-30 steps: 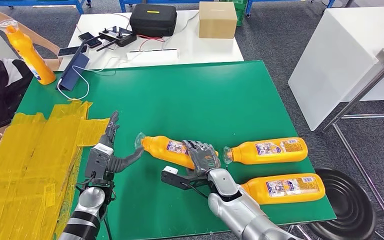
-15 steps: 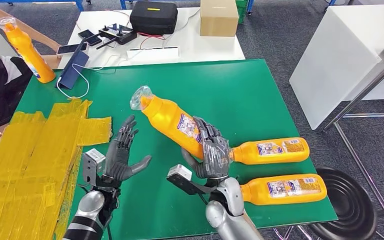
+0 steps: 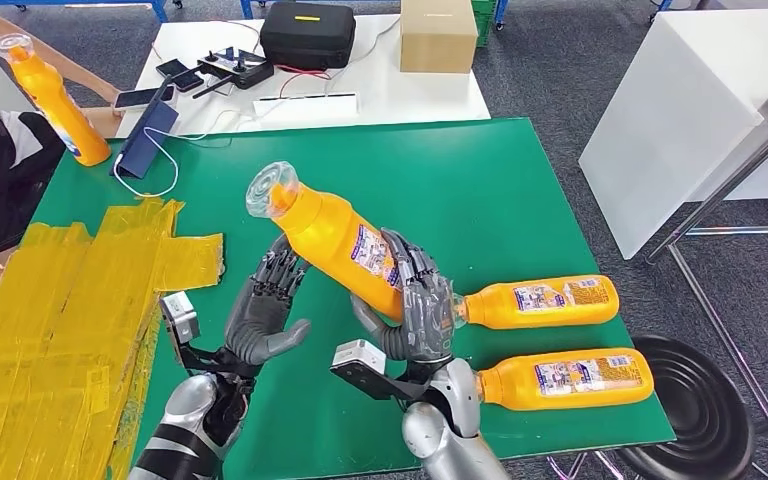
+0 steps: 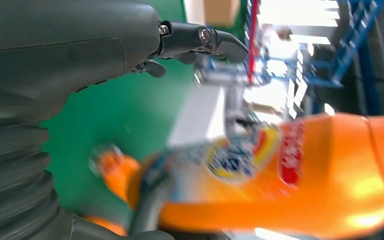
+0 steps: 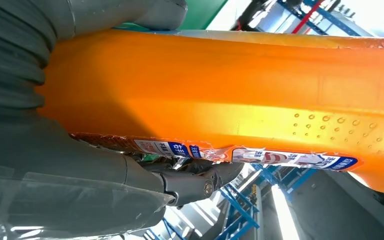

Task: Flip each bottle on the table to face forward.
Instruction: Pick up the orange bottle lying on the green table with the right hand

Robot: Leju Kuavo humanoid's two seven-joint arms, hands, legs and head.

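I've got the right robot hand [image 3: 418, 312] wrapped around an orange bottle [image 3: 332, 232], tilted above the counter [image 3: 520, 200]; left robot hand [image 3: 263, 318] spread, holding nothing, just beside it.

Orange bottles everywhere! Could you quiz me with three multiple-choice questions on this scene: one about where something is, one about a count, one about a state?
1. Where is the cardboard box?
A. On the white table beyond the green table
B. On the yellow tape
C. On the floor

2. How many orange bottles lie flat on the green table?
A. None
B. Two
C. Four

3. What is the right robot hand doing?
A. Resting open on the table
B. Holding a bottle lifted off the table
C. Pressing the black case

Answers:
1. A: the box stands on the white table, near the black case.
2. B: the upper lying bottle and the lower lying bottle lie by the table's right edge.
3. B: its fingers wrap the tilted raised bottle, while the left robot hand is open beside it.
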